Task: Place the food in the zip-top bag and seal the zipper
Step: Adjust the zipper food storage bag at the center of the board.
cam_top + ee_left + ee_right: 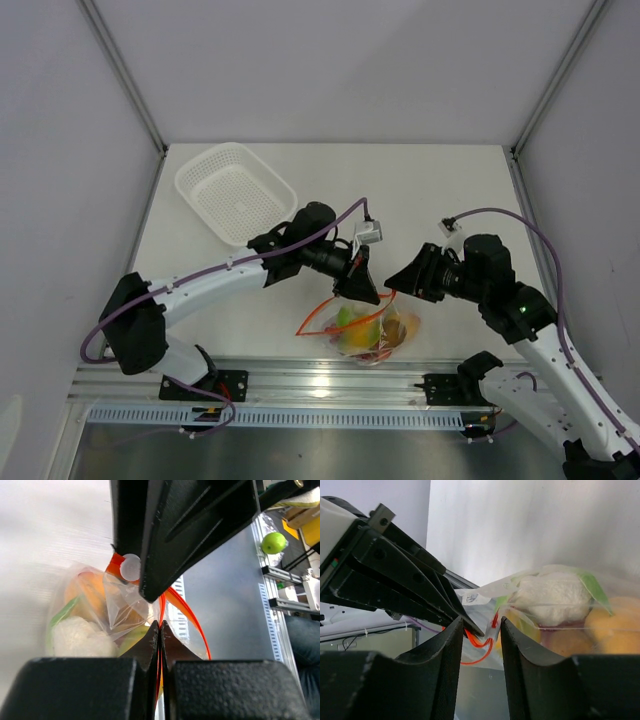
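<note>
- One white mesh basket (235, 192) sits well behind the left pincer, apart from it.
- Two pincers nearly meet tip to tip. The left pincer (362, 292) is pressed together on the zipper. The right pincer (392, 281) stands slightly apart, the strip showing in its gap.
- One zip-top bag (372, 330) lies just beneath both tips.
- At least four pieces of food (352, 325) show inside it.
- One zipper (310, 320), red-orange, loops outward beside the left pincer.

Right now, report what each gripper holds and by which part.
Left gripper pinches the zip-top bag by its zipper strip. Right gripper holds nothing; fingers apart astride the mouth.
</note>
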Robot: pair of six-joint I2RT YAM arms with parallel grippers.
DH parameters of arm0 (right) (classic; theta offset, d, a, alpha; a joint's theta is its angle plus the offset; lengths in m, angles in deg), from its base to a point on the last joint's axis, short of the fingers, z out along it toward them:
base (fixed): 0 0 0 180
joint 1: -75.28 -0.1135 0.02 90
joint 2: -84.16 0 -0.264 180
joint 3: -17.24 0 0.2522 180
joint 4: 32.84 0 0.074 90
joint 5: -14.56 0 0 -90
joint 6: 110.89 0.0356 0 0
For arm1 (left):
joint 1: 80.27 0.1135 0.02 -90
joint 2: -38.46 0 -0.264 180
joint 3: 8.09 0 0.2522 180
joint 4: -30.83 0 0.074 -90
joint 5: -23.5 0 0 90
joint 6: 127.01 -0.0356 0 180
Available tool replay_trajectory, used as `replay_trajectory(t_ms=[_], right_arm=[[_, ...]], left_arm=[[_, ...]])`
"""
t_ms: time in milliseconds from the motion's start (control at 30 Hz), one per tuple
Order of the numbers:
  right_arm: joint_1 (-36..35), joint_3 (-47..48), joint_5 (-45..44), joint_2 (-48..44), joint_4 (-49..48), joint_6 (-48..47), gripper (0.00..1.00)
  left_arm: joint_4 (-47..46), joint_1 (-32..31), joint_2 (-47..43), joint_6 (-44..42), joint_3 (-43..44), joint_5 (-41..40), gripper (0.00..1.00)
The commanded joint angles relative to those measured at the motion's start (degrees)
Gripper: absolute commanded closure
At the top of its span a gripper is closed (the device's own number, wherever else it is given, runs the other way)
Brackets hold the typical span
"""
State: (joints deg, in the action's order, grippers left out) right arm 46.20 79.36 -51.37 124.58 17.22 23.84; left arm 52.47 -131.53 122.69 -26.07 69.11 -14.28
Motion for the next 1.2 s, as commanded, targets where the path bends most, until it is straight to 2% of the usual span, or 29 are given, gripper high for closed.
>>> replay_trajectory(t_ms=[0, 433, 600, 867, 967, 1033, 1100, 1167], right_arm=[[-0.98, 2.18, -2.19, -0.87, 4.04, 2.46, 0.61], [-3.88, 0.95, -6.23, 0.44, 3.52, 6.16, 0.73], [-3.88, 1.21, -7.90, 2.73, 2.64, 7.39, 0.68], [-4.58, 1.39, -8.78, 5.19, 2.82, 8.35, 0.70], [-5.63, 1.65, -9.31, 5.28, 2.38, 8.79, 0.77], [-5.99, 1.83, -9.40, 5.37, 2.20, 9.32, 0.92], [-6.69, 2.09, -9.57, 5.37, 2.11, 10.02, 1.00], [-6.95, 2.27, -10.10, 5.19, 2.11, 10.46, 1.00]], left_arm=[[-0.06, -0.33, -2.40, -1.36, -0.07, -2.57, 1.00], [2.31, -1.99, -2.49, -2.85, 1.25, -4.24, 0.99], [3.81, -2.52, -3.19, -3.64, 1.60, -5.29, 1.00], [4.95, -3.05, -5.12, -4.43, 1.60, -6.79, 0.99], [5.39, -3.23, -4.95, -4.61, 1.86, -7.05, 0.99], [5.65, -3.40, -4.86, -4.79, 2.04, -7.05, 0.98], [5.92, -3.58, -5.30, -4.96, 2.04, -7.40, 0.87], [6.53, -3.84, -5.82, -5.66, 1.95, -8.71, 0.77]])
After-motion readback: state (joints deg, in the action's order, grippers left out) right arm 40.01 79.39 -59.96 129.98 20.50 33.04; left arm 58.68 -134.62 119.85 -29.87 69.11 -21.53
